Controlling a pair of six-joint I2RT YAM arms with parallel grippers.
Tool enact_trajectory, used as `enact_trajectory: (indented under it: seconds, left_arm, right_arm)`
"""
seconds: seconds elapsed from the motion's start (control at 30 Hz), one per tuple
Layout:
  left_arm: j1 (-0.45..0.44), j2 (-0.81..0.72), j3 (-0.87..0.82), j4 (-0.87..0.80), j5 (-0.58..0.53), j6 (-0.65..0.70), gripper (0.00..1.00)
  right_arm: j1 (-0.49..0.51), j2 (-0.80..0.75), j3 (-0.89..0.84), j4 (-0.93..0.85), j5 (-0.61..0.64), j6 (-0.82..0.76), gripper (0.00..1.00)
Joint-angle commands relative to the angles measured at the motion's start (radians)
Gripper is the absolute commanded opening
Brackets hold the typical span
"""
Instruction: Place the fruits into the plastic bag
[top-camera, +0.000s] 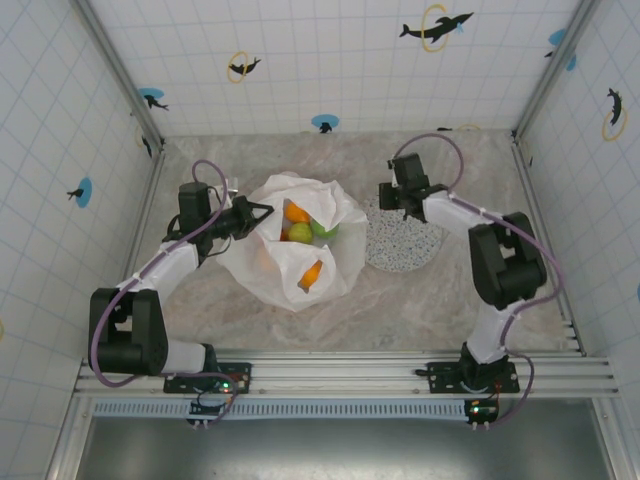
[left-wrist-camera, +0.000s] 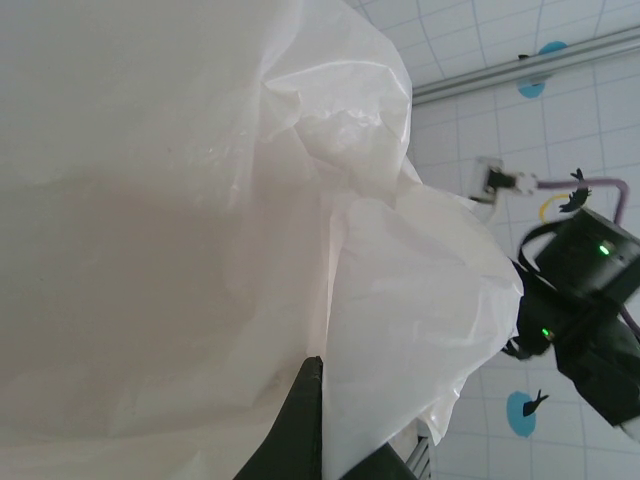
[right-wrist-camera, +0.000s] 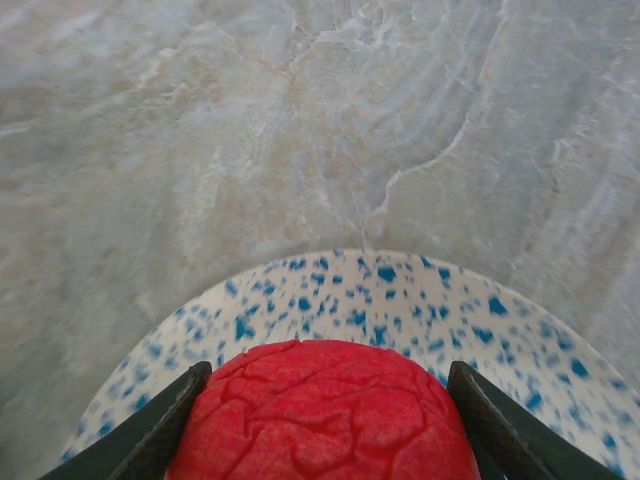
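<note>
While the left gripper (top-camera: 264, 212), left of centre, pinches the plastic bag (top-camera: 338, 212) by its rim, several fruits (top-camera: 297, 212) lie inside at centre. Right of centre, the right gripper (top-camera: 384, 197) clasps a red fruit (right-wrist-camera: 320, 410) over the plate (top-camera: 412, 252). A shallow hold could drop it short of the bag's limp rim. Bare table (top-camera: 455, 165) lies open above.

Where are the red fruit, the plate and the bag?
red fruit (right-wrist-camera: 320, 420), right wrist view, middle of its wrinkled top.
plate (right-wrist-camera: 400, 300), right wrist view, bare speckled surface beyond the fruit.
bag (left-wrist-camera: 150, 220), left wrist view, its white side wall.
</note>
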Motion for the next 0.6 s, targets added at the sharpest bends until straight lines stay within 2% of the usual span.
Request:
enact_trajectory:
  seconds: [0.0,0.13,0.3,0.43,0.57]
  left_arm:
    - [0.009,0.006,0.017,-0.013,0.016,0.001,0.00]
    - [0.009,0.004,0.015,-0.012,0.018,-0.001,0.00]
    - [0.009,0.009,0.015,-0.012,0.012,-0.001,0.00]
    - [0.009,0.007,0.014,-0.013,0.012,0.001,0.00]
    - [0.008,0.007,0.017,-0.013,0.011,0.001,0.00]
  right_arm:
    - [0.026,-0.174,-0.139,0.087,-0.041,0.024,0.59]
    - [0.081,-0.367,-0.310,0.129,-0.077,0.039,0.59]
    - [0.208,-0.583,-0.504,0.224,-0.084,0.033,0.58]
    - [0.313,-0.638,-0.567,0.259,-0.054,0.002,0.58]
    - [0.378,-0.589,-0.555,0.292,-0.044,-0.028,0.58]
